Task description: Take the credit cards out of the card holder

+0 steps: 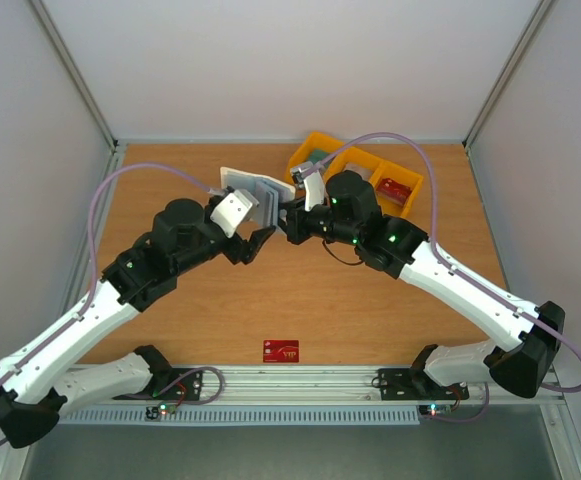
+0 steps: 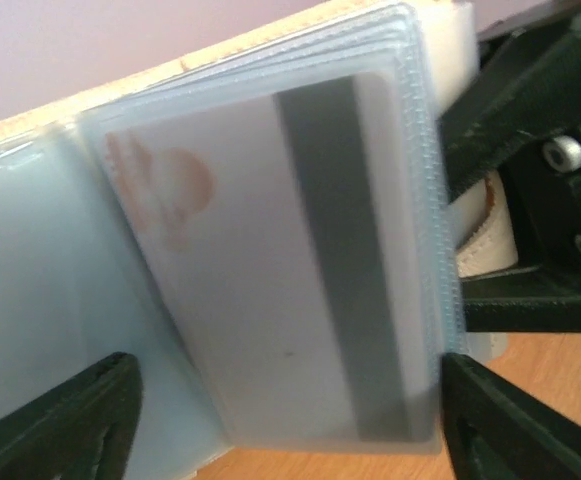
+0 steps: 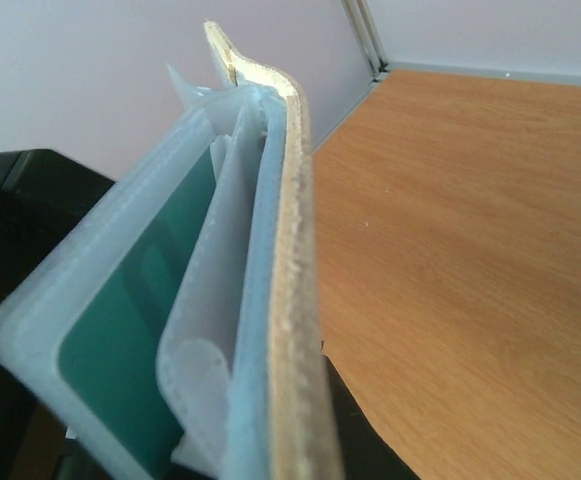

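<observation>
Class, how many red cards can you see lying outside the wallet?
2: one red card lies on the table near its front edge, another in the yellow tray's right compartment. More may be hidden.

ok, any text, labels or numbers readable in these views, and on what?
"VIP", probably, in small white lettering: red card on the table.
Pale card in the card holder: reddish print, blurred, unreadable.
Green card: no text showing.
Red item in the yellow bin: too small to read.
</observation>
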`<state>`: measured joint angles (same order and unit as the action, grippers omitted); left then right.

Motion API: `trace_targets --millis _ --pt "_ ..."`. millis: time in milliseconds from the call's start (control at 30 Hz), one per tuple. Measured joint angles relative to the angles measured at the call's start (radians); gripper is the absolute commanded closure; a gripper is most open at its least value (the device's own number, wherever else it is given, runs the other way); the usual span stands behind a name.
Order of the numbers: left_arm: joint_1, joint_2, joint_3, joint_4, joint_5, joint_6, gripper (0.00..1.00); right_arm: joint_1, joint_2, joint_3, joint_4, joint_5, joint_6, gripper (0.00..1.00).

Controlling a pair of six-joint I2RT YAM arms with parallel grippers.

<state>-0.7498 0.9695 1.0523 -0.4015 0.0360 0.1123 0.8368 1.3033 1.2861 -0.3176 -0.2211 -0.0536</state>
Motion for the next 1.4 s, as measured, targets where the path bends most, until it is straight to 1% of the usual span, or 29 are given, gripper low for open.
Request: trace_targets --millis 167,367,567,600,667,867,933,967,1100,1233,1400 --pt "-0.005 0.0 0.0 -0.004 -0.03 0.007 0.34 0.0 0.001 0.0 0.003 0.0 -0.006 0.99" --pt "-0.004 -0.014 0.0 -0.013 -0.031 0.022 0.44 -0.002 0.001 0.0 0.003 -0.017 -0.013 0.99" --pt "0.005 -0.063 -0.013 -0.015 0.013 0.03 0.46 -0.013 -0.001 -0.001 0.004 -0.069 -0.021 0.99" --pt "0.007 -0.07 -0.014 -0.016 0.02 0.031 0.49 -0.014 -0.003 -0.001 0.004 -0.076 -0.024 0.99" --pt "0.015 -0.087 -0.018 -0.019 0.043 0.028 0.56 -0.019 -0.007 -0.001 0.004 -0.094 -0.033 0.99" --pt "0.043 -0.117 -0.02 -0.023 0.095 0.009 0.88 -0.037 -0.028 -0.006 0.019 -0.157 -0.056 0.99" --pt "0.058 -0.126 -0.02 -0.027 0.099 0.002 0.97 -0.051 -0.043 -0.018 0.027 -0.19 -0.061 0.99" --pt "0.065 -0.129 -0.02 -0.029 0.099 -0.008 0.99 -0.058 -0.049 -0.023 0.031 -0.206 -0.063 0.99" --pt "0.092 -0.14 -0.02 -0.036 0.135 -0.033 1.0 -0.086 -0.063 -0.038 0.046 -0.292 -0.083 0.99" --pt "0.106 -0.152 -0.02 -0.05 0.203 -0.062 1.0 -0.117 -0.071 -0.05 0.048 -0.392 -0.107 0.99" --pt "0.142 -0.168 -0.02 -0.05 0.351 -0.126 1.0 -0.159 -0.098 -0.064 0.038 -0.553 -0.156 0.99"
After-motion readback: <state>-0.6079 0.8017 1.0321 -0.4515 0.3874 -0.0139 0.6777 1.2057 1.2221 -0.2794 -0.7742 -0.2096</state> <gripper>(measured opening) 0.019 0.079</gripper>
